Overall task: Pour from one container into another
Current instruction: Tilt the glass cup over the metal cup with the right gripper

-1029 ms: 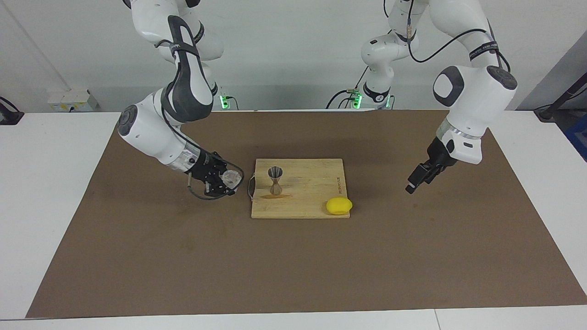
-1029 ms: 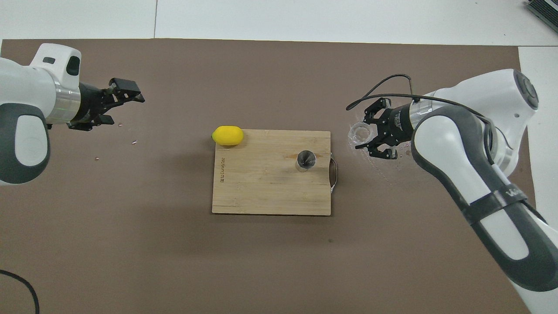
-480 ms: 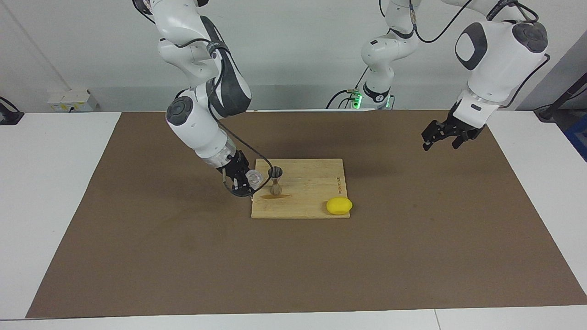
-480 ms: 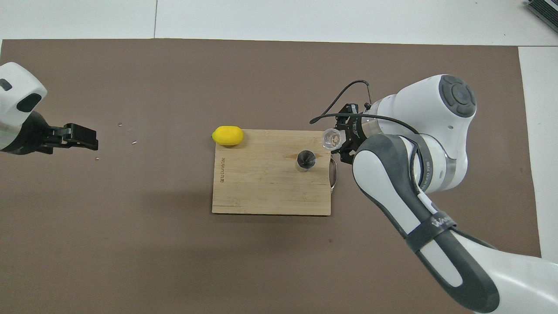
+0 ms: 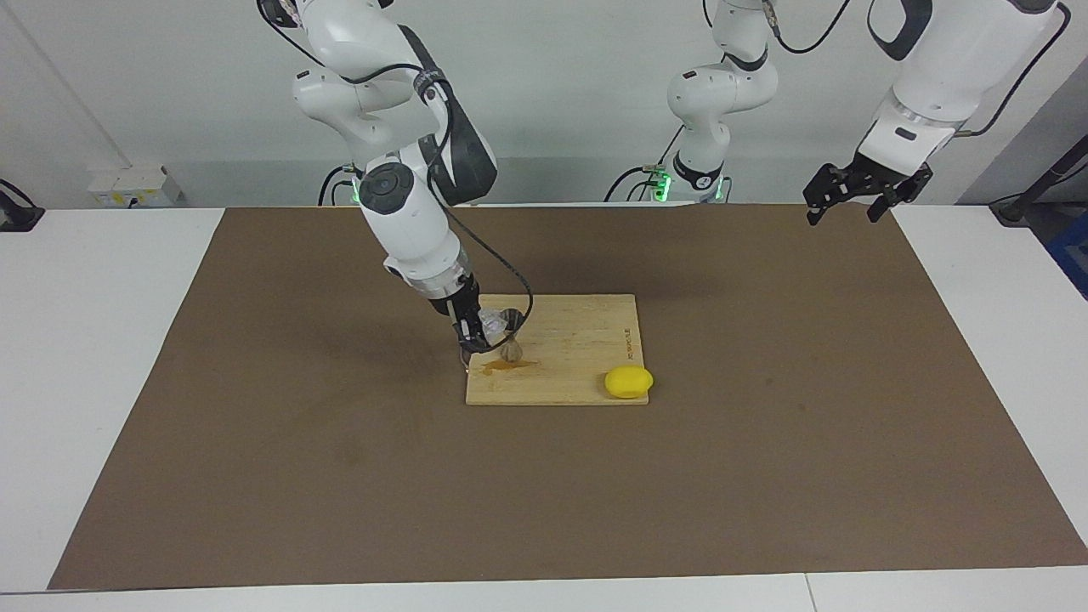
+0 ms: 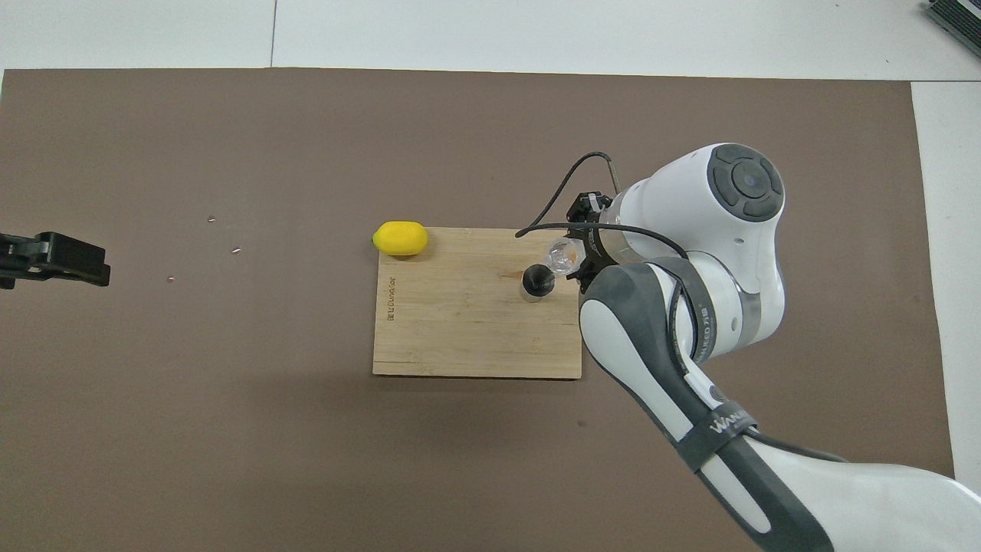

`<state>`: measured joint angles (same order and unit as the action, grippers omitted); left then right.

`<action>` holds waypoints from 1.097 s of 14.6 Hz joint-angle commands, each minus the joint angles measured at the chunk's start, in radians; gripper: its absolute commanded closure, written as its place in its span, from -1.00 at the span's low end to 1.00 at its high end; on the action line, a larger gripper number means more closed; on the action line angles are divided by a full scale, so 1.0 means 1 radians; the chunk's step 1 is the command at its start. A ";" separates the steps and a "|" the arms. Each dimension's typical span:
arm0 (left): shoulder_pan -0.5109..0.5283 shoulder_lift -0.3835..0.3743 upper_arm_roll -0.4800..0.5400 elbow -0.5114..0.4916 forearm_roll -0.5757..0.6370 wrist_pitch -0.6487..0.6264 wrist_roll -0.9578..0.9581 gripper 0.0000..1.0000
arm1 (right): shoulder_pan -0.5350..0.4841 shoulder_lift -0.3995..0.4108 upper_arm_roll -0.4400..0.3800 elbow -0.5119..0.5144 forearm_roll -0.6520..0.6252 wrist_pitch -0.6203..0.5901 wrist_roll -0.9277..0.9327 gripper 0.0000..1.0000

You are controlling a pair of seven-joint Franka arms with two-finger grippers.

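A brown mat covers the white table, and on it lies a wooden cutting board (image 5: 586, 357) with a lemon (image 5: 629, 382) at its corner. Up on the board stands the little metal jigger (image 5: 511, 338), toward the right arm's end. And here is the right gripper (image 5: 478, 330), clamped on the small clear cup (image 6: 562, 254) and holding it tipped right against the jigger's rim. The pour looks to be under way, though no stream can be made out; a damp brown streak (image 5: 510, 365) marks the wood at the jigger's foot. What is left, by the look of it: finish emptying the cup, level it and set it down.

A second ago that cup was out over the mat beside the board; it has since swung in over the jigger. The left gripper (image 5: 856, 189), fingers spread and empty, has lifted away from the mat toward the left arm's end and now hangs high there, waiting.
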<state>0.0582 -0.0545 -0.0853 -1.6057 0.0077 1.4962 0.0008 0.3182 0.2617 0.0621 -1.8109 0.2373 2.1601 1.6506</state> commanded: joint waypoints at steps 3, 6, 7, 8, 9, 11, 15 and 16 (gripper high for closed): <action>-0.092 0.004 0.068 0.033 0.012 -0.063 0.008 -1.00 | 0.028 -0.001 -0.001 0.009 -0.104 -0.009 0.024 1.00; -0.080 -0.008 0.073 0.036 0.006 -0.080 0.010 -1.00 | 0.033 -0.004 -0.001 0.005 -0.164 -0.017 0.024 1.00; -0.061 -0.007 0.067 0.052 -0.014 -0.105 0.007 -1.00 | 0.035 -0.006 0.001 0.007 -0.180 -0.022 0.024 1.00; -0.046 0.001 0.064 0.090 -0.032 -0.125 0.008 -1.00 | 0.041 -0.006 0.002 0.007 -0.206 -0.023 0.024 1.00; -0.046 0.001 0.065 0.104 -0.041 -0.123 0.008 -1.00 | 0.062 -0.006 -0.001 0.007 -0.234 -0.028 0.024 1.00; -0.044 -0.011 0.064 0.080 -0.045 -0.110 0.010 -1.00 | 0.068 -0.009 -0.001 0.008 -0.272 -0.040 0.024 1.00; -0.049 -0.041 0.061 0.023 -0.045 -0.063 0.012 -1.00 | 0.070 -0.012 0.002 0.008 -0.288 -0.043 0.024 1.00; -0.052 -0.039 0.061 0.027 -0.045 -0.063 0.010 -1.00 | 0.068 -0.013 0.002 0.010 -0.288 -0.045 0.024 1.00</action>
<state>0.0039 -0.0655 -0.0219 -1.5469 -0.0240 1.4129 0.0035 0.3880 0.2601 0.0623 -1.8081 -0.0225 2.1388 1.6507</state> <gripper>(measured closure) 0.000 0.493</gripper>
